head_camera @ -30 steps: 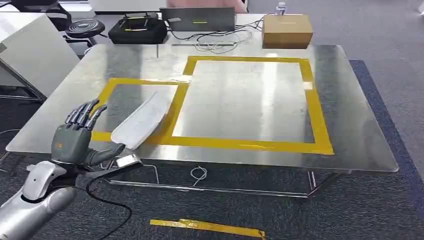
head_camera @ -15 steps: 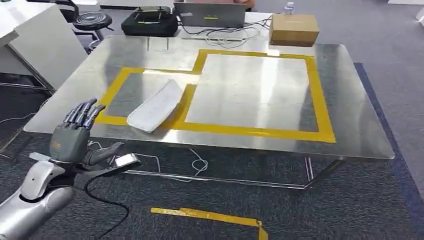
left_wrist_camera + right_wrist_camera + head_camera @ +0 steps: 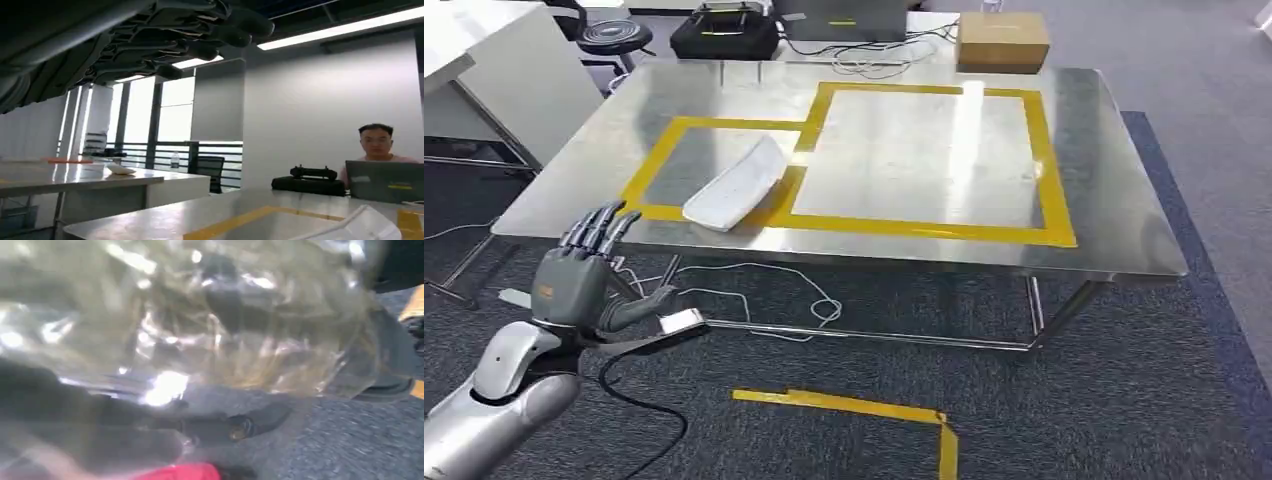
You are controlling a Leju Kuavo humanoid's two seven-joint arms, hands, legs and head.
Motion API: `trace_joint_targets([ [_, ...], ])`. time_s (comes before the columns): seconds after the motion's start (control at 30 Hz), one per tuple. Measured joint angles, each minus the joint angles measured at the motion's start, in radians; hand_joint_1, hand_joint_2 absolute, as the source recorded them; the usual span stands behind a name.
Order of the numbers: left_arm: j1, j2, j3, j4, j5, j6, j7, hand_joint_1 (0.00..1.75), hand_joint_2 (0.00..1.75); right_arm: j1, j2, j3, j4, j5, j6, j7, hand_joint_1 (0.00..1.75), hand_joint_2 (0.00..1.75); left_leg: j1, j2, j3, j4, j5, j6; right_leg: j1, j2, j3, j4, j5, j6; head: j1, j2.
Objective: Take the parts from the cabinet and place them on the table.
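Note:
A white curved part (image 3: 736, 184) lies on the steel table (image 3: 1114, 230), inside the smaller yellow-taped square and reaching onto the tape. The left wrist view catches its edge (image 3: 365, 227). My left hand (image 3: 579, 275) is raised in front of and below the table's near left corner, apart from the part. Its fingers (image 3: 190, 30) are spread and hold nothing. In the right wrist view, blurred clear crinkled plastic (image 3: 200, 315) sits right at the camera above grey carpet. I cannot tell whether my right hand holds it.
A cardboard box (image 3: 1003, 40), a black case (image 3: 724, 32) and a laptop (image 3: 844, 20) stand along the table's far edge, with a person (image 3: 376, 142) behind the laptop. A white desk (image 3: 494, 70) stands at the left. Cables (image 3: 764, 290) and yellow tape (image 3: 854, 408) lie on the carpet.
The whole picture has shifted: the camera has backed away and the table looks farther off. The white part stays on the table. My left hand stays raised and open.

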Motion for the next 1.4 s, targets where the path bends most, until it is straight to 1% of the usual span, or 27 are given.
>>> trace_joint_targets([
  [0.07,0.001,0.0,-0.001,0.0,-0.002,-0.001,0.001,0.0,0.0,0.001,0.0,0.0,0.0,-0.008,0.001,0.0,0.0,0.0,0.007,0.0,-0.036,0.152,-0.112,-0.011,0.0,-0.002,-0.015,0.003,0.02,0.0,-0.001,0.0],
  [0.1,0.002,-0.001,-0.001,0.0,-0.002,-0.003,0.003,0.0,0.0,0.001,0.0,0.0,0.0,-0.014,0.003,0.0,0.0,0.0,0.011,0.0,-0.048,0.223,-0.137,-0.014,0.001,-0.002,-0.03,0.006,0.03,0.001,-0.001,0.0],
  [0.13,0.003,-0.001,-0.001,0.0,-0.002,-0.006,0.005,0.0,0.0,0.001,0.0,0.0,0.0,-0.021,0.003,0.0,0.0,0.0,0.013,0.0,-0.045,0.255,-0.132,-0.016,0.001,-0.002,-0.045,0.012,0.037,0.002,-0.001,0.0],
  [0.17,0.003,-0.002,-0.001,0.0,-0.002,-0.006,0.006,0.0,0.0,0.002,0.0,0.0,0.0,-0.027,0.003,0.0,0.0,0.0,0.015,0.0,-0.02,0.244,-0.103,-0.017,0.0,-0.002,-0.062,0.019,0.044,0.003,-0.002,0.0],
  [0.23,0.003,-0.002,-0.001,0.0,-0.003,-0.006,0.008,0.0,0.0,0.003,0.0,0.0,0.0,-0.041,0.005,0.0,0.0,0.0,0.019,0.0,0.071,0.123,-0.04,-0.014,0.0,-0.001,-0.087,0.032,0.053,0.009,-0.002,0.0],
  [0.27,0.003,-0.002,-0.001,0.0,-0.002,-0.006,0.008,0.0,0.0,0.003,0.0,0.0,0.0,-0.048,0.006,0.0,0.0,0.0,0.02,-0.002,0.132,0.032,-0.026,-0.012,0.0,0.0,-0.094,0.038,0.056,0.013,-0.003,0.0],
  [0.3,0.0,-0.002,-0.001,0.0,-0.003,-0.006,0.008,0.0,0.0,0.003,0.0,-0.002,0.0,-0.056,0.006,0.0,0.0,0.0,0.017,-0.007,0.172,-0.033,-0.052,-0.008,0.004,0.0,-0.105,0.041,0.06,0.019,-0.002,0.0],
  [0.43,0.001,-0.002,-0.002,0.0,-0.002,-0.019,0.014,0.0,0.0,0.005,0.0,-0.008,0.0,-0.077,0.011,-0.002,0.0,0.0,0.012,-0.007,0.152,-0.061,-0.038,0.016,0.004,0.002,-0.129,0.038,0.098,0.048,-0.001,0.0],
  [0.47,0.001,-0.003,-0.002,0.0,-0.002,-0.02,0.014,0.0,0.0,0.005,0.0,-0.008,0.0,-0.081,0.016,-0.002,0.0,0.0,0.018,-0.002,0.146,-0.064,-0.029,0.025,0.0,0.003,-0.136,0.046,0.079,0.051,0.0,0.0],
  [0.5,0.001,-0.003,-0.002,0.0,-0.002,-0.021,0.014,0.0,0.0,0.006,0.0,-0.008,0.0,-0.083,0.019,-0.002,0.0,0.0,0.015,0.0,0.135,-0.064,-0.02,0.033,0.001,0.004,-0.158,0.083,0.022,0.055,0.002,0.0],
  [0.57,0.001,-0.004,-0.002,0.0,-0.003,-0.026,0.02,0.0,0.0,0.005,0.0,-0.008,0.0,-0.084,0.019,-0.002,0.0,0.0,0.009,0.001,0.115,-0.063,-0.003,0.044,0.001,0.005,-0.198,0.236,-0.086,0.056,0.006,0.0],
  [0.63,0.002,-0.005,-0.002,0.0,-0.003,-0.031,0.023,0.0,0.0,0.005,0.0,-0.008,0.0,-0.086,0.016,-0.002,0.0,0.0,0.0,0.001,0.092,-0.062,0.015,0.049,0.003,0.005,-0.22,0.347,-0.125,0.054,0.005,0.0],
  [0.7,0.005,-0.006,-0.002,0.0,-0.004,-0.031,0.023,0.0,0.0,0.005,0.0,-0.008,0.0,-0.09,0.016,-0.002,0.0,0.0,-0.009,0.001,0.066,-0.062,0.034,0.051,0.007,0.005,-0.171,0.311,-0.07,0.044,0.005,0.0],
  [0.77,0.005,-0.006,-0.002,0.0,-0.004,-0.031,0.023,0.0,0.0,0.003,0.0,-0.01,0.0,-0.092,0.019,-0.002,0.0,0.0,-0.016,-0.001,0.047,-0.062,0.053,0.051,0.019,0.006,-0.052,0.139,0.008,0.021,0.005,0.0],
  [0.83,0.004,-0.005,-0.001,0.0,-0.004,-0.031,0.023,0.0,0.0,0.001,-0.003,-0.014,-0.001,-0.093,0.017,-0.001,0.0,0.0,-0.021,-0.001,0.034,-0.059,0.068,0.046,0.026,0.006,0.035,0.005,-0.021,0.001,0.003,0.0],
  [0.93,0.008,-0.005,-0.001,0.0,-0.005,-0.031,0.023,0.0,0.0,0.004,-0.003,-0.015,-0.002,-0.102,0.017,-0.005,0.0,0.0,-0.012,0.0,0.025,-0.063,0.097,0.033,0.033,0.007,0.027,-0.008,-0.011,0.003,0.005,0.0],
  [0.97,0.009,-0.002,0.0,0.0,-0.005,-0.03,0.023,0.0,0.0,0.006,0.0,-0.015,-0.002,-0.104,0.019,-0.005,0.0,0.0,-0.02,-0.002,0.022,-0.065,0.108,0.028,0.024,0.004,0.008,-0.017,0.007,0.0,0.005,0.0],
  [1.03,0.012,0.002,0.001,0.0,-0.005,-0.029,0.023,0.0,0.0,0.002,0.003,-0.016,-0.001,-0.11,0.027,-0.004,0.0,0.0,-0.012,-0.006,-0.005,-0.01,0.004,0.011,0.016,-0.001,-0.006,-0.017,0.028,-0.013,0.002,0.0],
  [1.1,0.013,0.002,0.0,0.0,-0.008,-0.031,0.023,0.0,0.0,0.003,0.003,-0.016,0.0,-0.11,0.026,-0.004,0.0,0.0,0.003,-0.005,-0.033,0.139,-0.118,-0.005,0.014,-0.004,-0.034,-0.013,0.048,-0.013,-0.003,0.0],
  [1.13,0.015,0.001,0.0,0.0,-0.009,-0.032,0.024,0.0,0.0,0.003,0.003,-0.016,0.0,-0.111,0.026,-0.004,0.0,0.0,0.009,-0.005,-0.04,0.204,-0.139,-0.011,0.014,-0.005,-0.049,-0.009,0.057,-0.013,-0.004,0.0],
  [1.17,0.015,0.002,0.0,0.0,-0.011,-0.036,0.024,0.0,0.0,0.004,0.005,-0.016,0.0,-0.112,0.026,-0.004,0.0,0.0,0.013,-0.005,-0.037,0.246,-0.12,-0.017,0.012,-0.006,-0.067,-0.003,0.067,-0.01,-0.005,0.0],
  [1.23,0.016,0.002,0.0,0.0,-0.015,-0.037,0.026,0.0,0.0,0.004,0.005,-0.016,0.0,-0.116,0.022,-0.004,0.0,0.0,0.021,-0.005,0.016,0.22,-0.03,-0.024,0.008,-0.006,-0.105,0.015,0.082,-0.001,-0.005,0.0],
  [1.27,0.015,0.002,0.0,0.0,-0.017,-0.039,0.028,0.0,0.0,0.005,0.005,-0.016,-0.003,-0.12,0.017,-0.004,0.0,0.0,0.025,-0.005,0.07,0.154,-0.007,-0.027,0.005,-0.005,-0.12,0.025,0.087,0.005,-0.005,0.0],
  [1.3,0.014,0.002,0.0,0.0,-0.017,-0.042,0.032,0.0,0.0,0.005,0.004,-0.016,-0.01,-0.121,0.009,-0.004,0.0,0.0,0.029,-0.006,0.133,0.074,-0.016,-0.03,0.005,-0.004,-0.13,0.035,0.091,0.01,-0.006,0.0],
  [1.33,0.011,0.002,0.0,-0.001,-0.017,-0.044,0.035,0.0,0.0,0.006,-0.002,-0.018,-0.018,-0.123,0.003,-0.004,0.0,0.0,0.026,-0.009,0.195,-0.019,-0.055,-0.03,0.008,-0.003,-0.141,0.044,0.094,0.015,-0.008,0.0],
  [1.37,0.009,0.002,0.001,-0.005,-0.017,-0.046,0.037,0.0,0.0,0.008,-0.003,-0.017,-0.027,-0.123,-0.003,-0.003,0.0,0.0,0.023,-0.013,0.218,-0.064,-0.078,-0.012,0.008,-0.002,-0.143,0.047,0.103,0.024,-0.006,0.0],
  [1.4,0.008,0.001,0.0,-0.005,-0.016,-0.049,0.038,0.0,0.0,0.007,-0.005,-0.017,-0.032,-0.123,-0.008,-0.004,0.0,0.0,0.021,-0.013,0.211,-0.065,-0.078,-0.009,0.008,-0.002,-0.151,0.047,0.115,0.032,-0.006,0.0],
])
